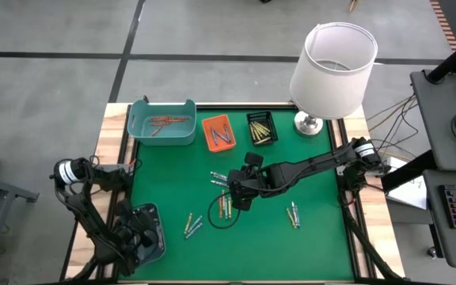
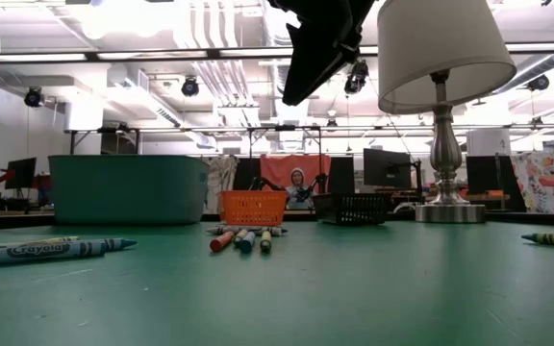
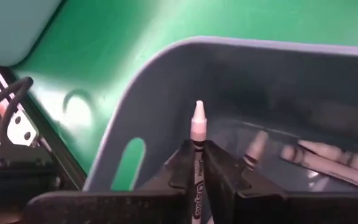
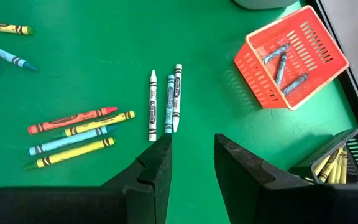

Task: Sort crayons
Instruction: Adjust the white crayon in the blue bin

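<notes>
While my left hand [image 1: 138, 229] hangs over the grey tray [image 1: 153, 237] at the counter's [image 1: 315, 245] near left corner in the high view, my right hand [image 1: 236, 196] hovers mid-counter above loose crayons [image 1: 223, 204]. Low view: 7 crayons [image 2: 240, 238] lie before the orange basket [image 2: 253, 207]. Left wrist view: my fingers [image 3: 224, 177] are clamped on 1 white crayon [image 3: 197, 152], tip up, inside the tray. Right wrist view: my right hand [image 4: 192, 163] stands parted, gripping nothing, above 3 side-by-side crayons [image 4: 165, 102].
</notes>
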Available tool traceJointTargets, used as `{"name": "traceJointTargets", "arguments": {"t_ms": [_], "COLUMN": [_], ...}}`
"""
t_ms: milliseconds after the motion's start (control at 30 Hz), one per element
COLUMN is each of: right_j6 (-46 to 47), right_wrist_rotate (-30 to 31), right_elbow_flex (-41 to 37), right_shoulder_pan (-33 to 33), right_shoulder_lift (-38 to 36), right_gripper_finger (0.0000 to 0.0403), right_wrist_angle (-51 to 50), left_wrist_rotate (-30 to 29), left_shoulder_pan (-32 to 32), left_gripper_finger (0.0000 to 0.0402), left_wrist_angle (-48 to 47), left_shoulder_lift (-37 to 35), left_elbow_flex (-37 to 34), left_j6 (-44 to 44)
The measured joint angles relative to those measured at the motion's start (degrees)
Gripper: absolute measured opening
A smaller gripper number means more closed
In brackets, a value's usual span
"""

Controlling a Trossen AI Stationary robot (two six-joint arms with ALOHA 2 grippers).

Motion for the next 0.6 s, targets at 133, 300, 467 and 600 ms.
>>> {"name": "traceJointTargets", "arguments": {"t_ms": [133,300,467,600], "right_j6": [-0.01,0.01,0.01,0.06], "right_wrist_rotate": [0.0,0.0,0.0,-0.23], "right_elbow_flex": [0.0,0.0,0.0,0.0], "right_shoulder_pan": [0.0,0.0,0.0,0.14], "right_shoulder_lift": [0.0,0.0,0.0,0.0], "right_gripper_finger": [0.0107,0.0107,0.0107,0.0107], "right_wrist_angle": [0.09,0.2,0.2,-0.55], "left_wrist_rotate": [0.35,1.41,5.9,6.61], "left_shoulder_pan": [0.0,0.0,0.0,0.08], "left_gripper_finger": [0.0019,0.0018,0.0029,0.0046], "left_wrist_angle": [-0.49,-0.91,-1.92,-3.64], "left_shoulder_lift": [-0.2,-0.22,-0.53,-0.63], "left_elbow_flex": [2.45,5.36,7.44,9.85], "left_j6": [1.6,2.7,2.71,2.53]}}
